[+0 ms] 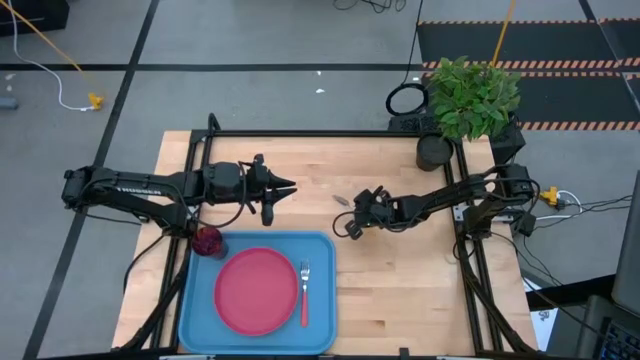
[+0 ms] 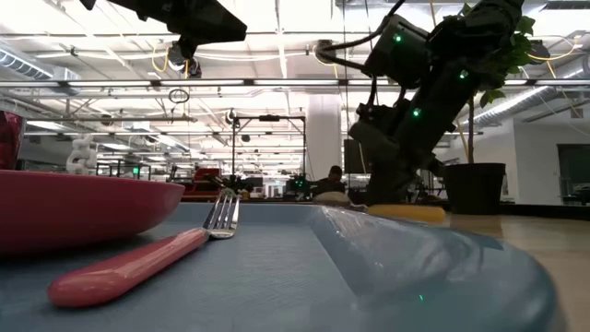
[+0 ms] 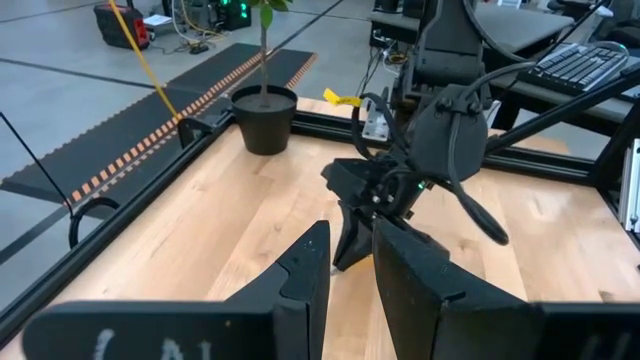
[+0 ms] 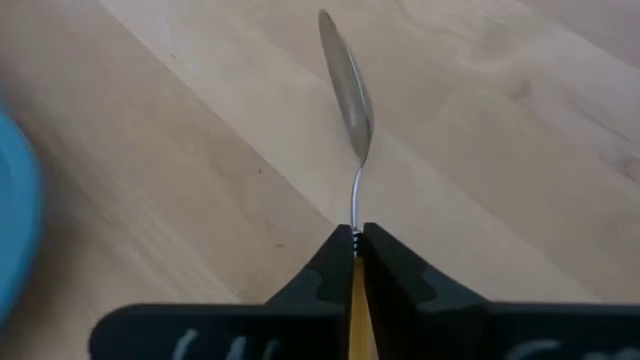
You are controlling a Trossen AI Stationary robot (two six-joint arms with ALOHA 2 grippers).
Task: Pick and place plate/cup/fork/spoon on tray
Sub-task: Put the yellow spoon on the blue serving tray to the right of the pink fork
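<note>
Tray (image 1: 200, 310) w/ plate (image 1: 257, 291), fork (image 1: 304, 293), cup.

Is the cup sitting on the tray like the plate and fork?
The cup stands on the tray, at its far left corner. The spoon is off the tray, pinched in the right hand over the table.

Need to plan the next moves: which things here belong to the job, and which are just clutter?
Job: tray, plate, fork, cup, spoon clamped in the right gripper.
Clutter: potted plant, black ring.
</note>
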